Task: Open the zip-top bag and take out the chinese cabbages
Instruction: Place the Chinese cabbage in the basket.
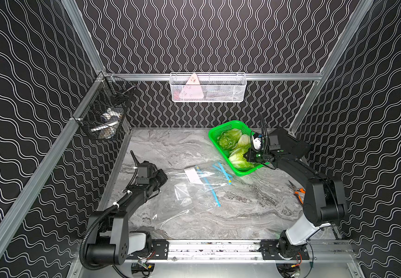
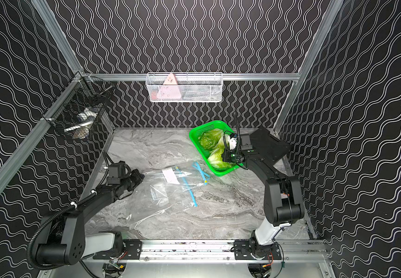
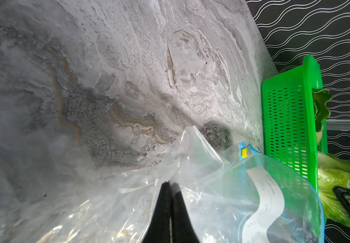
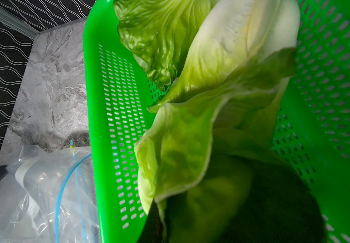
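Clear zip-top bag (image 1: 194, 192) lying emptied; chinese cabbages (image 1: 233, 142) sitting in basket (image 1: 221, 150).
I'm pinching bag film in closed left gripper (image 3: 169, 184); right gripper (image 4: 161, 213) clamping a cabbage leaf, about to release it.

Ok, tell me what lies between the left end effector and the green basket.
The zip-top bag lies there, its blue zip end nearest the green basket; both top views show it.
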Motion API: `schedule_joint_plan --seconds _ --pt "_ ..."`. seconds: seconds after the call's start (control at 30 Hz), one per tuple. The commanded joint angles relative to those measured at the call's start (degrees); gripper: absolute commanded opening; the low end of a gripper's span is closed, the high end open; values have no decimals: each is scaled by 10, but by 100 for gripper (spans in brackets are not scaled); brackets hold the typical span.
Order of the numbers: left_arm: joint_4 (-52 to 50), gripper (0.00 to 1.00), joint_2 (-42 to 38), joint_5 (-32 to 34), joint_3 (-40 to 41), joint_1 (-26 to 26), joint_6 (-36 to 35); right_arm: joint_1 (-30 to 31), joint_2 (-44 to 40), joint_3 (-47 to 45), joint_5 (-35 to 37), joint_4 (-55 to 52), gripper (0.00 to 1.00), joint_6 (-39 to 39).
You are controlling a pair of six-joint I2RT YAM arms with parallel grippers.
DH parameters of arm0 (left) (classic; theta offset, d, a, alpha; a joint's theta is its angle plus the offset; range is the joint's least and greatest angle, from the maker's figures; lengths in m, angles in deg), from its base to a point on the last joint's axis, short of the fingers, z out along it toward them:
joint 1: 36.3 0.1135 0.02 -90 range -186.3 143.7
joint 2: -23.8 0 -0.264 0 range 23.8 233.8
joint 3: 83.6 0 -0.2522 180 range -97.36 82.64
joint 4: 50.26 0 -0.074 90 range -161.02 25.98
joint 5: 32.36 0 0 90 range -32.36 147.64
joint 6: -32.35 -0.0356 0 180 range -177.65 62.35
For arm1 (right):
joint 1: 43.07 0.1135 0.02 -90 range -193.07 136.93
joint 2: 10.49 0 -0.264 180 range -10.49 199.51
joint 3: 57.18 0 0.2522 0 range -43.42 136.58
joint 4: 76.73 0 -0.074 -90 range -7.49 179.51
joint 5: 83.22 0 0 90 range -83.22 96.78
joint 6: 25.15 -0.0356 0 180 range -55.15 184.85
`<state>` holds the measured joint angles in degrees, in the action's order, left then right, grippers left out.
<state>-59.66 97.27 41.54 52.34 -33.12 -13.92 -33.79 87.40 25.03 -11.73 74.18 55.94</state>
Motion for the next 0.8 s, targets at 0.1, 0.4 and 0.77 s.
schedule_joint_plan --seconds 0.1,0.4,0.77 --pt "16 0 1 -1 1 1 5 -7 52 13 36 -50 0 -31" --pt "16 0 0 -2 0 3 6 -10 -16 17 41 -39 36 -28" --pt "20 0 3 -6 0 3 7 -9 -101 34 86 -71 68 1"
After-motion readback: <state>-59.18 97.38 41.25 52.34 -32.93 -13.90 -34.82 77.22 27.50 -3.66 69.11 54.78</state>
